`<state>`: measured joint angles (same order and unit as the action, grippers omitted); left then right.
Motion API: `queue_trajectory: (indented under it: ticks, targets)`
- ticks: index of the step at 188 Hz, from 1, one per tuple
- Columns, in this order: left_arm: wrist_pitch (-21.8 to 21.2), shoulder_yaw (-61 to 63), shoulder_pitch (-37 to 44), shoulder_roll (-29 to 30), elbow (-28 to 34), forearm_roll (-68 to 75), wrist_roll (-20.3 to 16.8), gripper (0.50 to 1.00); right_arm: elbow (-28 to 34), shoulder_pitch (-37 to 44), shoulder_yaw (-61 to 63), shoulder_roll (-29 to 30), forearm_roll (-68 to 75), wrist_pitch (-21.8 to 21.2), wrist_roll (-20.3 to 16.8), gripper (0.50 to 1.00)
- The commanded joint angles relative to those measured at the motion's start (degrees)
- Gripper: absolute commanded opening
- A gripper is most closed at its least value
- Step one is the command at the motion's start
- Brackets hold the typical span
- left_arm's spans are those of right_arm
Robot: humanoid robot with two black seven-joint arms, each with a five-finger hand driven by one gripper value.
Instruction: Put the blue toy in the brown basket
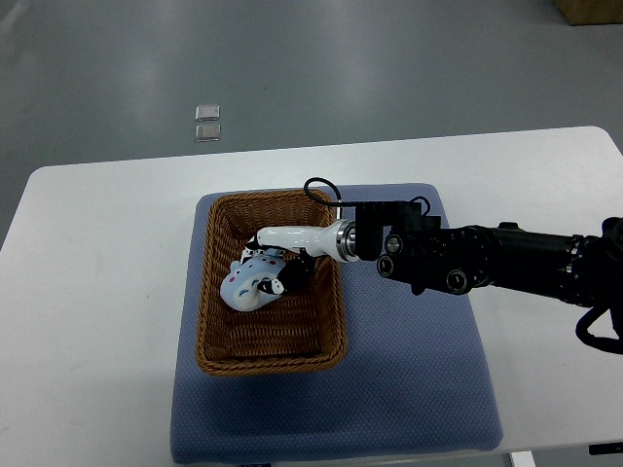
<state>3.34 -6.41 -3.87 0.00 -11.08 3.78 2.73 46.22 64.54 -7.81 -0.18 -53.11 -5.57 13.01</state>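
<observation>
Blue padding, a quilted mat [409,389], lies across the picture's middle, below and around the right hand [282,255], and carries the basket on its left half.

At the task's centre, the pale blue toy [248,282], a small plush figure with pinkish spots and a dark patch, lies inside the brown wicker basket [219,355]. It sits directly under and slightly left of the hand's tips, touching or nearly touching them. Its long axis runs on a diagonal, from the lower left up toward the hand. The dark fingertips [290,275] curl down against the toy's right end, beneath the white shell of the hand, so the hand appears closed on the toy; whether the grip is loosening cannot be made out at this size.

Only the right arm [496,261] shows, reaching in from the right edge across the mat and over the basket's right rim. No left arm is visible, so the right hand alone is placed to act.

By my reading the toy already rests on the basket floor, so what remains is to let go and lift clear. With the hand reaching in over the right rim, the withdrawal would go up and back to the right.

Outward, the mat lies on a white table [97,292].
</observation>
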Motion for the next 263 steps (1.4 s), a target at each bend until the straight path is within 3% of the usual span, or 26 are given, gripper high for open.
queue_trajectory:
  ticks: [1,2,3,4,5,6,7,8,9,10,16,62,87,110,150,215,263]
  targets:
    - [0.0,0.0,0.0,0.0,0.0,0.0,0.0,1.0,-0.1,-0.3,0.1,0.0,-0.2,0.4,0.0,0.578]
    - [0.0,0.0,0.0,0.0,0.0,0.0,0.0,1.0,-0.1,-0.3,0.1,0.0,-0.2,0.4,0.0,0.637]
    - [0.0,0.0,0.0,0.0,0.0,0.0,0.0,1.0,-0.1,-0.3,0.1,0.0,-0.2,0.4,0.0,0.637]
    - [0.0,0.0,0.0,0.0,0.0,0.0,0.0,1.0,-0.2,-0.3,0.1,0.0,-0.1,0.4,0.0,0.698]
    - [0.0,0.0,0.0,0.0,0.0,0.0,0.0,1.0,-0.2,-0.3,0.1,0.0,-0.1,0.4,0.0,0.699]
    - [0.0,0.0,0.0,0.0,0.0,0.0,0.0,1.0,-0.2,-0.3,0.1,0.0,-0.1,0.4,0.0,0.751]
    - [0.0,0.0,0.0,0.0,0.0,0.0,0.0,1.0,-0.2,-0.3,0.1,0.0,-0.1,0.4,0.0,0.752]
    - [0.0,0.0,0.0,0.0,-0.1,0.0,0.0,1.0,-0.2,-0.4,0.1,0.0,-0.1,0.4,0.0,0.806]
    - [0.0,0.0,0.0,0.0,-0.1,0.0,0.0,1.0,-0.2,-0.4,0.1,0.0,-0.1,0.4,0.0,0.807]
    - [0.0,0.0,0.0,0.0,-0.1,0.0,0.0,1.0,-0.2,-0.4,0.2,0.0,-0.1,0.4,0.0,0.854]
    - [0.0,0.0,0.0,0.0,0.0,0.0,0.0,1.0,-0.3,-0.6,0.3,0.0,-0.1,0.4,0.0,0.923]
    - [0.0,0.1,0.0,0.0,0.2,0.0,0.0,1.0,-0.3,-0.6,2.8,-1.0,1.6,0.2,0.0,0.924]
    - [0.0,0.1,0.0,0.0,0.3,0.0,0.0,1.0,0.3,-0.9,13.4,-1.5,3.8,-2.0,0.1,0.924]
    - [0.0,0.0,0.0,0.0,0.3,0.0,0.0,1.0,-0.2,-2.3,24.8,-3.1,10.6,-6.7,-0.1,0.923]
    - [0.0,0.1,0.0,0.0,0.1,0.0,0.0,1.0,-1.0,-8.7,40.0,-3.8,23.9,-7.3,-0.6,0.921]
    - [0.0,0.1,0.0,0.0,0.0,0.0,0.0,1.0,-10.6,-14.1,45.3,-3.6,42.5,-8.1,-0.6,0.921]
    - [0.0,0.1,0.0,0.0,-0.3,0.0,0.0,1.0,-15.5,-17.6,46.7,-4.2,53.0,-18.6,-0.5,0.924]
